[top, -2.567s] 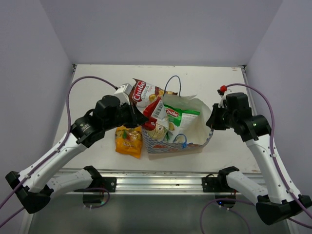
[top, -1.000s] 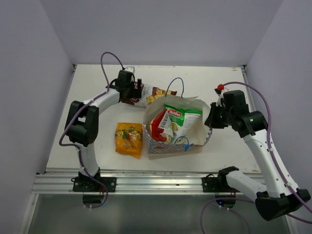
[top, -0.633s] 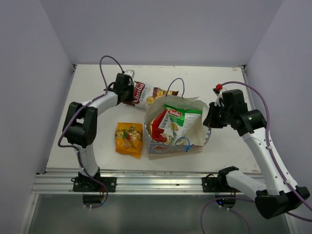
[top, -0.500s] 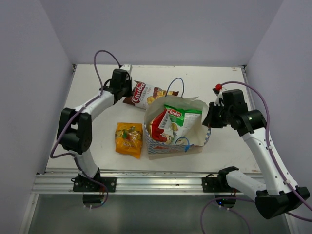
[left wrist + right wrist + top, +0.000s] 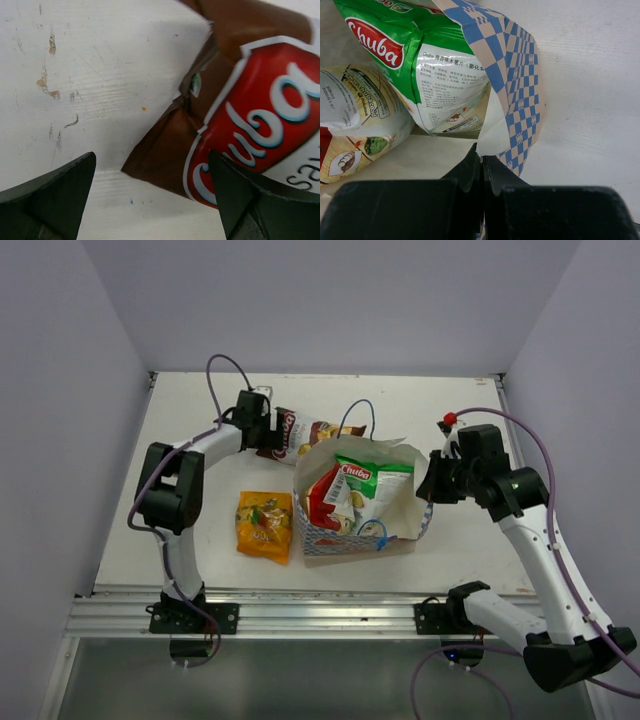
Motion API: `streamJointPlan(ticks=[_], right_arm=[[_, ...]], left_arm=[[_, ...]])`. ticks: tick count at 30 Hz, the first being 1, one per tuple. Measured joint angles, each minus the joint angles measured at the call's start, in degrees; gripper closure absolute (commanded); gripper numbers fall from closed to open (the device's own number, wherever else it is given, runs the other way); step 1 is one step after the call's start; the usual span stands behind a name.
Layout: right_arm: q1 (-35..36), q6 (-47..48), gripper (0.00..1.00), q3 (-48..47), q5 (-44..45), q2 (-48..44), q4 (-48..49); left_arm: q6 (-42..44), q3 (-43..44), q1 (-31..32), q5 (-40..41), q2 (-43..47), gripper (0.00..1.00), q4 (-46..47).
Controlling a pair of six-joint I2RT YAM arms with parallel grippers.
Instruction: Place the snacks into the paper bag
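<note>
**Hidden or unclear**
- Brown-white packet: its right end was hidden behind the far rim of the paper bag. In the left wrist view it was cut off at the top and right, with only part of the logo readable.
- Red packet and green-white packet: both stood inside the paper bag with their lower parts sunk out of sight. The green-white one lay to the right.
- Orange-yellow packet: flat on the table, just left of the bag. Whether the two touched could not be told.

**Grippers**
- Left gripper: fingers spread wide, low at the far left, with a corner of the brown-white packet lying between them. Contact with the packet could not be told.
- Right gripper: fingers pressed together, pinching the bag's right rim.

**Surface and room**
- Table: white, with scuffs and chipped specks in the left wrist view.
- Walls: pale lilac, on the left, far and right sides.
- Metal rail: ran along the near edge.

**Edges and open room**
- The bag stood near the centre, closer to the near edge.
- Bare table showed along the left side and at the far right corner.
</note>
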State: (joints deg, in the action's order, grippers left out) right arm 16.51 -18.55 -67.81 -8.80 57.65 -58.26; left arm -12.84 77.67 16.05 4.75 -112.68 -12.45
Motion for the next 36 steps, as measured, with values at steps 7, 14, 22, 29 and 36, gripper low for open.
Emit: streamJointPlan(ticks=[7, 14, 22, 29, 36], right_arm=[[0.0, 0.2, 1.0, -0.02, -0.04, 0.15, 0.02], [0.0, 0.5, 1.0, -0.42, -0.81, 1.46, 0.13], [0.0, 0.57, 1.0, -0.48, -1.25, 1.99, 0.31], [0.0, 0.57, 1.0, -0.74, -1.22, 1.99, 0.33], [0.0, 0.57, 1.0, -0.74, -1.22, 1.99, 0.33]], left_arm=[[0.04, 0.61, -0.68, -2.08, -2.86, 0.07, 0.39], [0.46, -0.11, -0.68, -3.61, -4.59, 0.14, 2.75], [0.37, -0.52, -0.52, -5.57, -4.79, 0.66, 4.0], [0.52, 0.02, -0.17, -5.62, -5.51, 0.84, 4.26], [0.5, 0.13, 0.2, -5.64, -5.7, 1.0, 4.28]])
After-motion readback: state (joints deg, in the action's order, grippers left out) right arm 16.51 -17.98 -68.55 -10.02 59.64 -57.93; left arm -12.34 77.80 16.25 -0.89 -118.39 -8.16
